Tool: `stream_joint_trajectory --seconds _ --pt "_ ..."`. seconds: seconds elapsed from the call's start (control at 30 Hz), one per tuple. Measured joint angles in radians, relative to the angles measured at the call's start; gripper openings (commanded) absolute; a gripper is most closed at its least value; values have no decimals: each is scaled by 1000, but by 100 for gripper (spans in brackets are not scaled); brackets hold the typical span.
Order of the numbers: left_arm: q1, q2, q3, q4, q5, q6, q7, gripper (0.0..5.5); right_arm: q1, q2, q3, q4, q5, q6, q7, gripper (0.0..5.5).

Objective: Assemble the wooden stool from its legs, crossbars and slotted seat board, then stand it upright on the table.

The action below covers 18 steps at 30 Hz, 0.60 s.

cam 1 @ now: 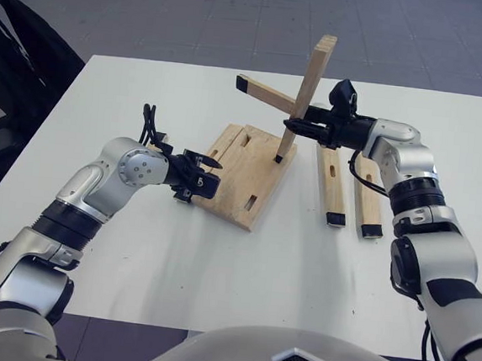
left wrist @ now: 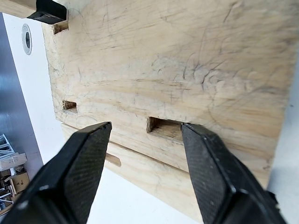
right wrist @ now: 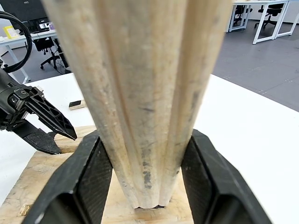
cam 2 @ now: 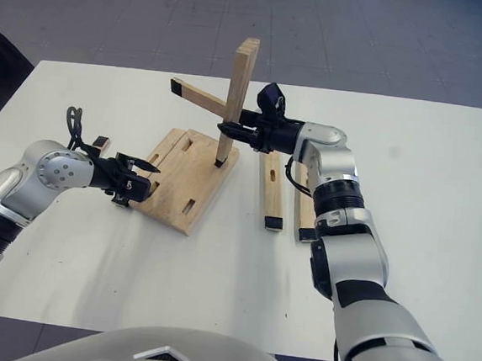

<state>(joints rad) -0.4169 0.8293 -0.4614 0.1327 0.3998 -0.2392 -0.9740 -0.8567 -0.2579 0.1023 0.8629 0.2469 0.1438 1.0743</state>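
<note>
The slotted seat board (cam 1: 241, 176) just ahead of the left gripper (cam 1: 212, 178) is pale honey wood with fine brown grain lines and grey scuffs. Its slots are shadow-dark. That gripper's pads (left wrist: 88, 158) are black with a fine woven texture. The leg (cam 1: 313, 77) between the right gripper's (cam 1: 296, 128) black fingers is the same pale wood, black at its lower tip. The crossbar (cam 1: 265, 92) joined to it ends in a black cap. Two loose legs (cam 1: 331, 182) beside the right gripper are pale with black ends. The table (cam 1: 216, 271) is white.
</note>
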Motion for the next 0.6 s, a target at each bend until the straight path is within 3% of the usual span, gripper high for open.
stream_joint_trajectory --seconds 0.3,0.6 --pt "10 -14 5 -14 7 20 2 278 -98 65 -7 235 -51 -164 -75 202" --pt "31 -24 22 -38 7 49 4 278 55 4 56 84 -103 -275 7 202"
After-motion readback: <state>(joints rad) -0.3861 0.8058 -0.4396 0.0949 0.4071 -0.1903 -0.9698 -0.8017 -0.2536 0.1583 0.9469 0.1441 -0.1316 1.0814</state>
